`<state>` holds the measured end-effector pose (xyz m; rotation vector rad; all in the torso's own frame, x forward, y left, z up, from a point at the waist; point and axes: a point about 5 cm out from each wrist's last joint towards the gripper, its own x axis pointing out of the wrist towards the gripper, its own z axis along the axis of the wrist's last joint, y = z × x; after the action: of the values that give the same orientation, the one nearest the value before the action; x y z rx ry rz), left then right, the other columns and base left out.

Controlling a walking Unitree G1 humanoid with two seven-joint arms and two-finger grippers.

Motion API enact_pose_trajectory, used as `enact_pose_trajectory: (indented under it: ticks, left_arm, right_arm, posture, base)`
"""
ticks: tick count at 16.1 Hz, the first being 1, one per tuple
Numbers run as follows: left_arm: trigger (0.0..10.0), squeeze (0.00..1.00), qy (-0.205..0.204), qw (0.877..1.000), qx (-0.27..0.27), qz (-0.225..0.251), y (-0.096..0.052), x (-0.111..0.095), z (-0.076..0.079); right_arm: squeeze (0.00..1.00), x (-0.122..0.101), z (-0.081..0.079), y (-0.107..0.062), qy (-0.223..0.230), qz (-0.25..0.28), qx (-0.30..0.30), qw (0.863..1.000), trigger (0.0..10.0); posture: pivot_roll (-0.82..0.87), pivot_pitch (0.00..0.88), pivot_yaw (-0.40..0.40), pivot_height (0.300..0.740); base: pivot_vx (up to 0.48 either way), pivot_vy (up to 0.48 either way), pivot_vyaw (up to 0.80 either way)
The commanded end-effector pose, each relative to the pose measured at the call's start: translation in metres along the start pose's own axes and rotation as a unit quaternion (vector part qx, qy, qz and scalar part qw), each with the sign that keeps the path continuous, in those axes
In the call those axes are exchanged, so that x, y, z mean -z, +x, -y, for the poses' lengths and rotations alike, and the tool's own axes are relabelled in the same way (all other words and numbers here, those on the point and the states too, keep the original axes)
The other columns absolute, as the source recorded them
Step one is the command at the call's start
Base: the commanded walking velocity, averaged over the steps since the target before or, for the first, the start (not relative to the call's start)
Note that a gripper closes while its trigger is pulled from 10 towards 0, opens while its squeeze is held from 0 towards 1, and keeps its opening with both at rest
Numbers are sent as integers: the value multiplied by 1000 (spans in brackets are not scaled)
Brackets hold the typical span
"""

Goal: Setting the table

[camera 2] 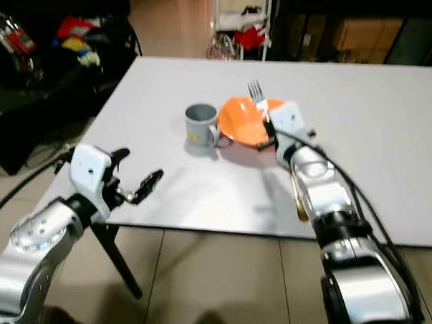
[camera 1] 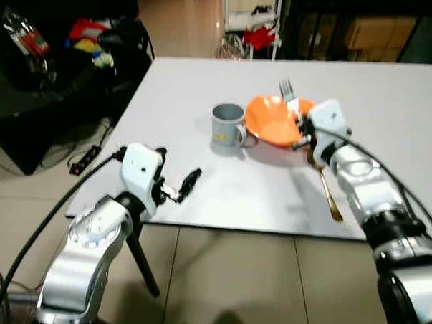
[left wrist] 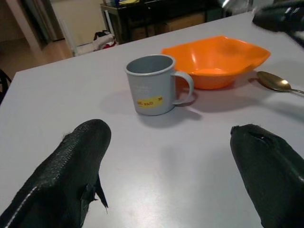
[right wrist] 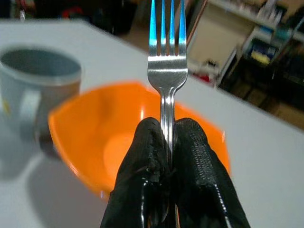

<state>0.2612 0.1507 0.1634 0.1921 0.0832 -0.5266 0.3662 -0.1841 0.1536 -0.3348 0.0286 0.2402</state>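
Right tool [right wrist: 170, 142] pinching fork [right wrist: 167, 57], above bowl [right wrist: 95, 137]

Head stereo pair looking down over the white table [camera 1: 203, 191], wrist views close, both facing the orange bowl [left wrist: 216, 59]

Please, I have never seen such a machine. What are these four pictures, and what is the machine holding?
It is a humanoid robot with two silver arms. The two wide pictures come from cameras in its head; the other two look along each wrist. On the white table stand a grey mug and an orange bowl, with a gold spoon beside the bowl. The right gripper pinches a fork above the bowl, prongs pointing away. The left gripper is open and holds nothing, over the table's near edge.
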Motion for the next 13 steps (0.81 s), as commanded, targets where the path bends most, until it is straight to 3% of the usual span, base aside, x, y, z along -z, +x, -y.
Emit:
enact_pose_trajectory:
  ticks: [1,3,4,5,6,9,13]
  left_arm:
    - [10000,0,2,1000,-19,6,-2,-2,-4]
    - [10000,0,6,999,-43,2,-2,2,-6]
    - [10000,0,10,998,-54,-3,-1,4,-7]
    - [10000,0,10,998,-57,-6,0,6,-8]
    - [10000,0,11,998,-55,-7,0,5,-8]
    - [10000,0,19,999,-45,-10,2,3,-9]
    - [10000,0,17,999,-41,-12,2,4,-8]
  right_arm:
    - [0,-11,2,-9,25,16,3,1000,10000]
    - [0,-20,-9,-22,72,15,-4,997,10000]
    - [0,-23,-21,-26,99,7,-11,995,10000]
    - [0,-27,-42,-28,135,-5,-33,990,10000]
    - [0,-28,-48,-26,149,-10,-36,988,10000]
    - [0,-11,-88,-15,138,-114,-98,979,10000]
    - [0,6,-109,-8,154,-183,-127,963,10000]
  posture:
    - [162,0,26,740]
    - [148,0,37,740]
    - [134,0,51,740]
    - [130,0,57,740]
    - [131,0,61,740]
    - [142,0,61,740]
    - [152,0,48,740]
  base:
    - [0,0,0]
    - [0,0,0]
    - [0,0,0]
    - [0,0,0]
    - [0,0,0]
    - [0,0,0]
    - [0,0,0]
